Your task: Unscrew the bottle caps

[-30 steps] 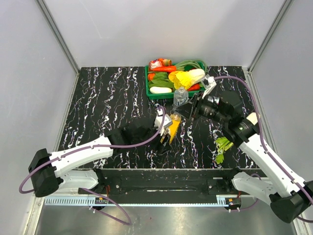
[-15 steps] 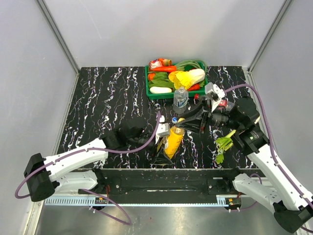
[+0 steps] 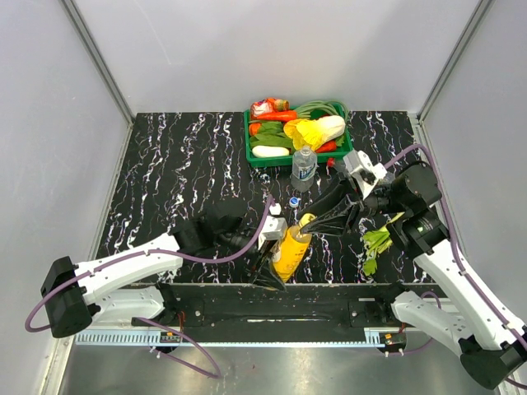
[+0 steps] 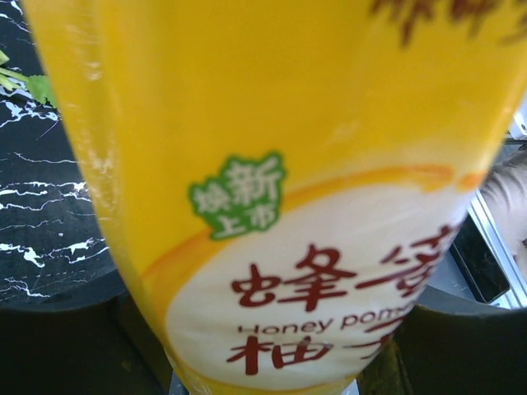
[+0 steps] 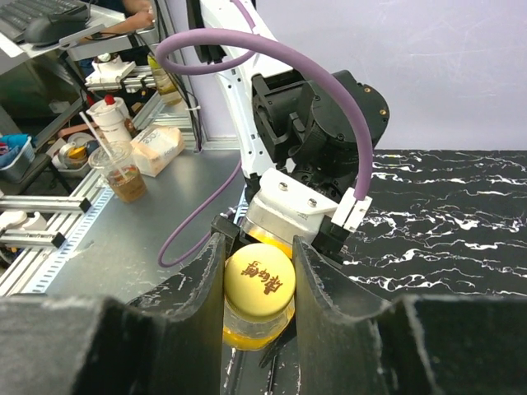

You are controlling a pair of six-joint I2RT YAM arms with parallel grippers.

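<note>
A robotics lab: white enclosure panels [image 3: 247, 49], aluminium rails [image 5: 37, 234], a keyboard [image 5: 29, 10] and drink cup [image 5: 122, 171] nearby.

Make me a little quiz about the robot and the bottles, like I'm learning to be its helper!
1. True or false: the yellow cap sits between the right gripper's fingers.
2. What is the left gripper holding? A: the orange juice bottle. B: a carrot. C: nothing.
3. Fill in: the loose blue cap lies on the ____.
Key: 1 true; 2 A; 3 table.
</note>
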